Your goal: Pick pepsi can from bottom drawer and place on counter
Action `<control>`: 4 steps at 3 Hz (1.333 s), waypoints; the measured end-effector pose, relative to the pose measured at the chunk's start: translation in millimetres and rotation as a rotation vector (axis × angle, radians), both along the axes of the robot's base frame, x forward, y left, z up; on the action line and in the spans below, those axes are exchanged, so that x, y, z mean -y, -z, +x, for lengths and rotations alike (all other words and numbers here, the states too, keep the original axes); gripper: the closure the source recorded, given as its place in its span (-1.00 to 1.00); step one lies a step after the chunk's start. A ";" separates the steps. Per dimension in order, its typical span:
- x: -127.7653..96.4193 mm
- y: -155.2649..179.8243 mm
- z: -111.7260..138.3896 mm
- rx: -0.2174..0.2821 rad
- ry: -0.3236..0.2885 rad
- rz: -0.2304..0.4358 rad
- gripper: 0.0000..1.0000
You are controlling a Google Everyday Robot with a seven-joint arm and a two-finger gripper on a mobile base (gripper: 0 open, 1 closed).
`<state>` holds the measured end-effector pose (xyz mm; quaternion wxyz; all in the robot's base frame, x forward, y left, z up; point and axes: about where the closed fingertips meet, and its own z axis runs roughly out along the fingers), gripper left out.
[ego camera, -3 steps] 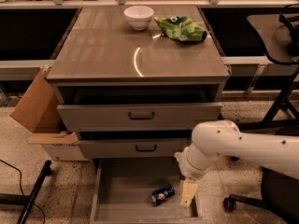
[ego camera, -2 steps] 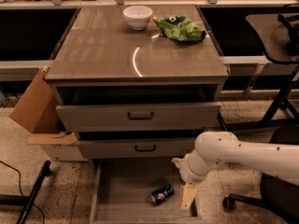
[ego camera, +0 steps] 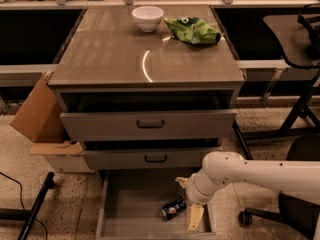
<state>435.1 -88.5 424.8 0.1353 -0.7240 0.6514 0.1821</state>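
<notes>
Tool [ego camera: 194,215] beside pepsi can [ego camera: 173,208], bottom drawer [ego camera: 132,206]

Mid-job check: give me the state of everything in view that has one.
pepsi can: on its side in bottom drawer
bottom drawer: pulled open
top drawer: ajar
middle drawer: ajar
bowl: upright on counter
snack bag: lying on counter
gripper: low in bottom drawer, right of pepsi can

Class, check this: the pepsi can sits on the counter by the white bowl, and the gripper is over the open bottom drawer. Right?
No. The camera view shows the pepsi can lying in the bottom drawer, not on the counter by the white bowl. The gripper is over that drawer, beside the can.
</notes>
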 end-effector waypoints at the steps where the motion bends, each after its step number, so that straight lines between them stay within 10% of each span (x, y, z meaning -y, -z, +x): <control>1: -10.5 18.9 3.7 -0.024 -0.059 0.058 -1.00; 2: -41.0 81.0 16.5 -0.089 -0.204 0.190 -1.00; 4: -61.4 150.3 32.0 -0.040 -0.169 0.234 -1.00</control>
